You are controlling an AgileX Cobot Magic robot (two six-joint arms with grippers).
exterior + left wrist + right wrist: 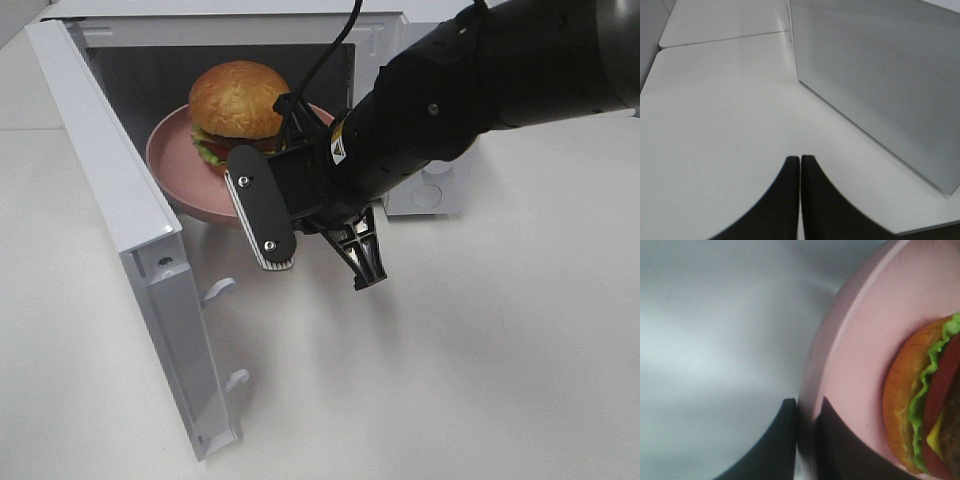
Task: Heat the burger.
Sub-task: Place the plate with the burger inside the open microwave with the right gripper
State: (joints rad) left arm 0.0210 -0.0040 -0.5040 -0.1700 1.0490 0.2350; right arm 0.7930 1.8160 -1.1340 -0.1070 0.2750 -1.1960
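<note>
The burger (pixel 238 100), with a golden bun, lettuce and tomato, sits on a round pink plate (pixel 175 160) in the mouth of the open white microwave (pixel 380 45). My right arm (pixel 430 110) reaches in from the right, and its bulk hides the fingertips in the high view. In the right wrist view my right gripper (pixel 805 440) is shut on the plate's rim (pixel 840 340), with the burger (pixel 930 405) close beside it. My left gripper (pixel 800 165) is shut and empty, over the white table beside the microwave's perforated side wall (pixel 880 75).
The microwave door (pixel 130 220) stands open to the left, swung towards the table's front, with two latch hooks (pixel 218 290) on its inner edge. The white table (pixel 450 380) spreads in front and to the right. A table seam (pixel 725 37) runs behind the left gripper.
</note>
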